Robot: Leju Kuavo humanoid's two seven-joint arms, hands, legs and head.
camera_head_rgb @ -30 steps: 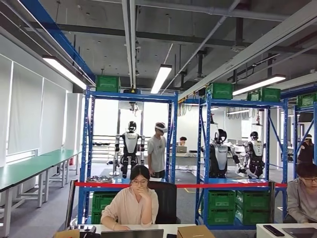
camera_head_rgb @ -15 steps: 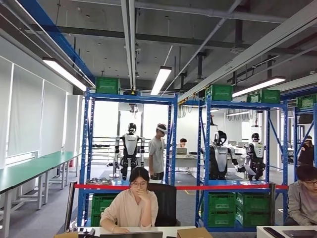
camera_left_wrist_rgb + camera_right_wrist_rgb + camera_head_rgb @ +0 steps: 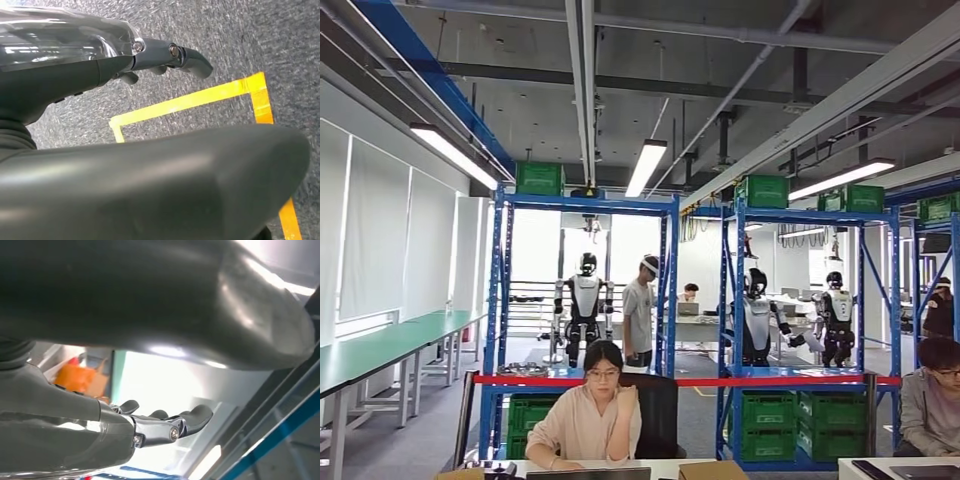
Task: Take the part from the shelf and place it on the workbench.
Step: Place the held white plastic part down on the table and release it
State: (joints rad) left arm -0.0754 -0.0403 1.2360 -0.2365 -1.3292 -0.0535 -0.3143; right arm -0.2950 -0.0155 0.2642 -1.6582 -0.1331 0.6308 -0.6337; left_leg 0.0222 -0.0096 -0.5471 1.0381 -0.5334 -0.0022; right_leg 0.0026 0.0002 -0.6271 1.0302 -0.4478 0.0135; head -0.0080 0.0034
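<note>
Both hands hold nothing, fingers extended: left hand (image 3: 113,65) above taped floor (image 3: 234,45); right hand (image 3: 113,432) raised; blue shelves (image 3: 584,300) ahead.

Head view: I look level and slightly up across hall toward blue shelving (image 3: 584,300), far off, ceiling filling upper frame. Left wrist view: close behind my left hand (image 3: 113,65), facing carpet. Right wrist view: close behind my right hand (image 3: 113,430), facing ceiling lights. Head and right wrist views share the ceiling.
</note>
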